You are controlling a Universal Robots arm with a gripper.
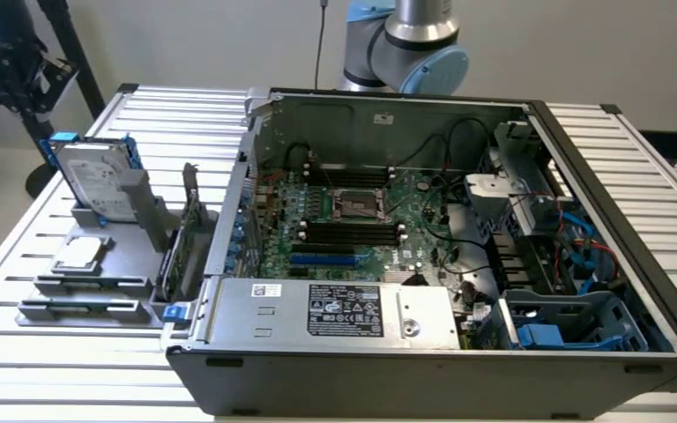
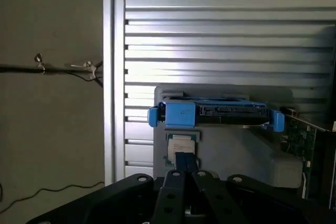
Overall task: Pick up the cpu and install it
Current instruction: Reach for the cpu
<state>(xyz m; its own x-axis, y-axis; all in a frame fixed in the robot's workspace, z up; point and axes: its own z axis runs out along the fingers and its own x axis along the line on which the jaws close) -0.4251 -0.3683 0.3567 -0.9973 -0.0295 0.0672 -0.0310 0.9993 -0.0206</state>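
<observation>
- The cpu (image 2: 181,144) lies straight ahead of the claw (image 2: 185,167) in the wrist view, in line with its tips and between them and the drive (image 2: 215,114).
- The claw is clear of the cpu and not touching it.
- The claw's two fingers are pressed together, with nothing between them.
- In the exterior view the arm (image 1: 415,35) reaches in at the far left, with the claw higher than the cpu.
- The cpu rests on a grey holder (image 1: 127,264) on the slatted surface (image 1: 174,115), at the exterior view's left of the case.
- On the holder, the cpu sits between the upright drive and the sticks (image 1: 92,284).
- Count: one cpu, one blue-framed drive, one green card (image 1: 186,247) standing on edge beside the case, and two long dark sticks lying one behind the other.
- Also one open case, with one board (image 1: 415,198) and one empty socket (image 1: 356,204) in the middle of it.
- The cpu lies flat with its shiny top up.
- It is square, so it has no long axis to tell.
- Its sides run in line with the holder's sides and with the drive's long edge.
</observation>
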